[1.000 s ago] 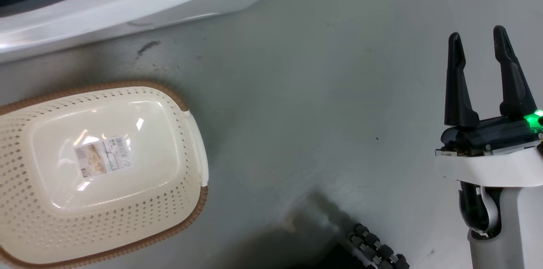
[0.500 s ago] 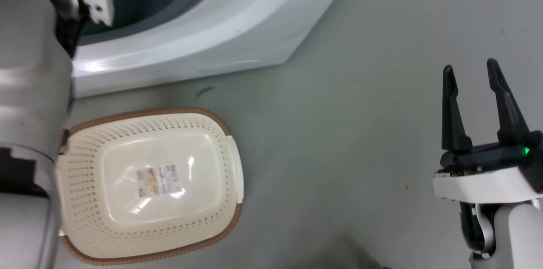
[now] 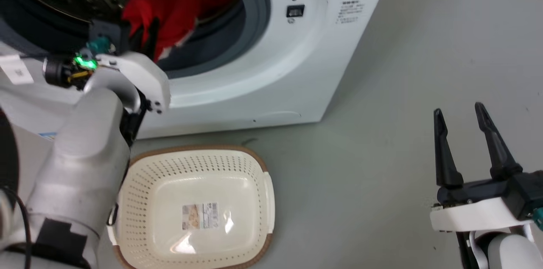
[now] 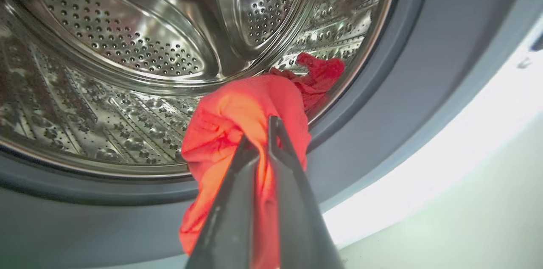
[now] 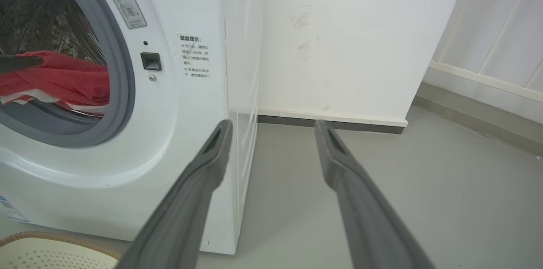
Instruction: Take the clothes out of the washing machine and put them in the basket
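Step in hand: extraction, 1st item. My left pincer (image 4: 261, 131) was clamped on a soft bright red garment (image 4: 237, 107), bunched at its tips in the mouth of the large white front-loading washing machine (image 3: 297, 61). More red cloth lay just beyond the tips. The small oval cream plastic basket with a brown rim (image 3: 140, 184) sat below the pincer, empty.

Next: pull clear of the grey rubber ring (image 4: 382, 103), lower over the basket, release.

My right pincer (image 3: 458, 109) was idle, fingers apart.

Versus 0.5 s earlier: head camera had tilted up, so the clothes came into frame. The basket's shift looked like camera motion.

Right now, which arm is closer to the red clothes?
Left. The left end effector is shut on the red clothes; the right end effector hangs open over the floor.
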{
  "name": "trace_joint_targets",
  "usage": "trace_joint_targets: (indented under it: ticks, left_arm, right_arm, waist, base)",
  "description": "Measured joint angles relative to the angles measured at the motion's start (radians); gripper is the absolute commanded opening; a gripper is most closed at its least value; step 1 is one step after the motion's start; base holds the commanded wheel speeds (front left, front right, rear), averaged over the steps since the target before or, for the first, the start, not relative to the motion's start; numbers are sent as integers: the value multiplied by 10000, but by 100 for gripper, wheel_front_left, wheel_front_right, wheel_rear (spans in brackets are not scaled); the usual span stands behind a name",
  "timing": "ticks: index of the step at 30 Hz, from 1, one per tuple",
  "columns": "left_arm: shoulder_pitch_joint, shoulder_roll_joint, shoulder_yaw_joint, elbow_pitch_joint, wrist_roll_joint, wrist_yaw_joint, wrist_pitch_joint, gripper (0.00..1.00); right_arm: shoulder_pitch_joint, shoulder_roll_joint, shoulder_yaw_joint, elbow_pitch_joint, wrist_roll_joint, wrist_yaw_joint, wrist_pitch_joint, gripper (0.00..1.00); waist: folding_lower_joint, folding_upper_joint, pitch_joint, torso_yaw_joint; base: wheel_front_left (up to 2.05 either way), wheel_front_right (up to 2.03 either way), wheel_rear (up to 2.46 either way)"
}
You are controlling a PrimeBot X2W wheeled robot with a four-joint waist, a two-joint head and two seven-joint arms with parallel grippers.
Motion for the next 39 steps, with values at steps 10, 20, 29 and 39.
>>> trace_joint_targets:
  ticks: [10, 20, 29, 39]
  left_arm:
    - [2156, 207, -44, -3066, -128, 407, -155, 0]
    - [4418, 1106, 96, -7555, -307, 1348, 888, 0]
    - [5883, 1946, 334, -10738, -330, 2123, 1751, 0]
    - [6881, 2228, 251, -12124, -332, 2545, 2169, 0]
  right_arm:
    - [804, -2, -50, 115, -130, 0, 0, 100]
    - [1373, -2, -42, 242, -188, 0, -2, 100]
    - [1686, -4, -4, 318, -169, 0, 0, 100]
    - [1790, -4, 31, 328, -167, 0, 0, 100]
  waist:
    - [0, 0, -1379, 678]
    - [1, 0, -2396, 1096]
    - [1, 0, -2920, 1182]
    - [2, 0, -2964, 1243]
  base:
    - [0, 0, 0]
    - [0, 0, 0]
    - [0, 0, 0]
    - [0, 0, 0]
